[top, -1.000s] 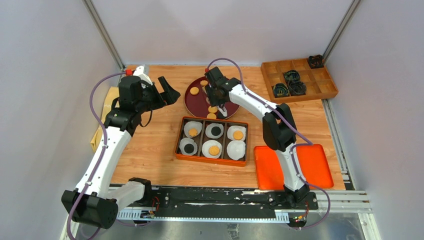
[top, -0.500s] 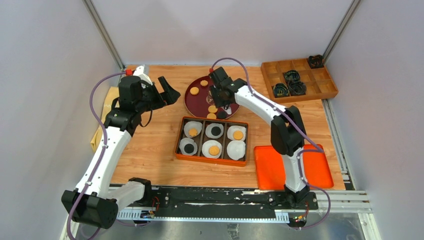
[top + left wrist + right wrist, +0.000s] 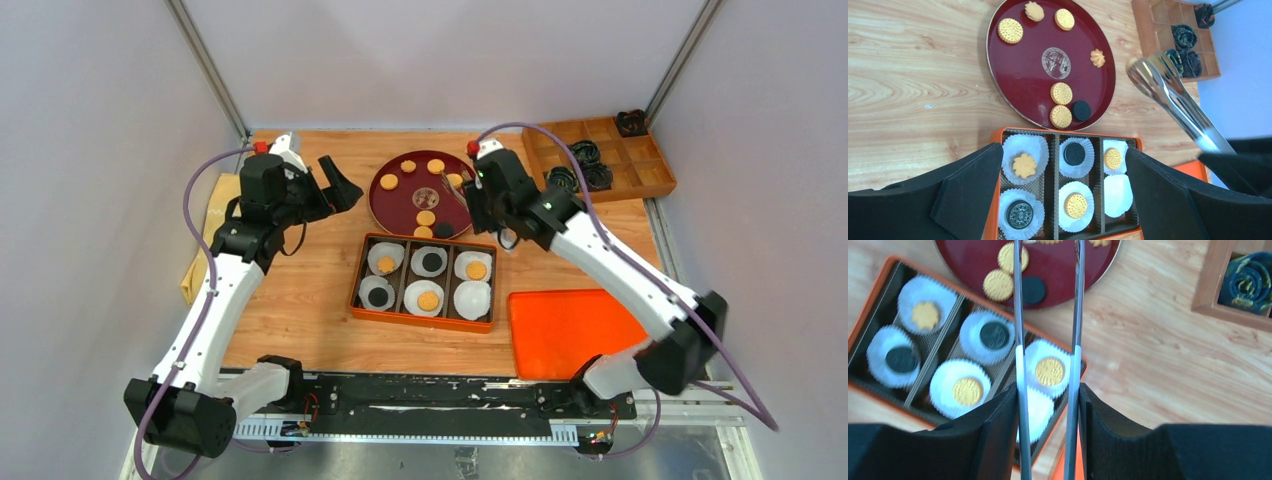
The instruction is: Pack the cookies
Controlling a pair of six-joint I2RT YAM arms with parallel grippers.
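Observation:
Several cookies lie on a round dark red plate (image 3: 400,205), mostly golden such as one at its left (image 3: 389,182), plus a black one (image 3: 443,230). An orange box (image 3: 420,318) in front holds six white paper cups; five hold a cookie and the near right cup (image 3: 472,298) is empty. My right gripper (image 3: 470,200) is shut on metal tongs (image 3: 1018,315), whose arms stand apart and reach over the plate's right side (image 3: 1168,90); their tips are cut off in the right wrist view. My left gripper (image 3: 335,185) is open and empty, left of the plate, above the box in its wrist view (image 3: 1070,200).
A wooden divided box (image 3: 600,160) with dark items sits at the back right. An orange lid (image 3: 570,330) lies flat at the near right. A yellow cloth (image 3: 205,240) lies by the left wall.
My right arm has swung right and up, drawing the tongs from the middle of the plate to its right side. The left arm has barely moved.

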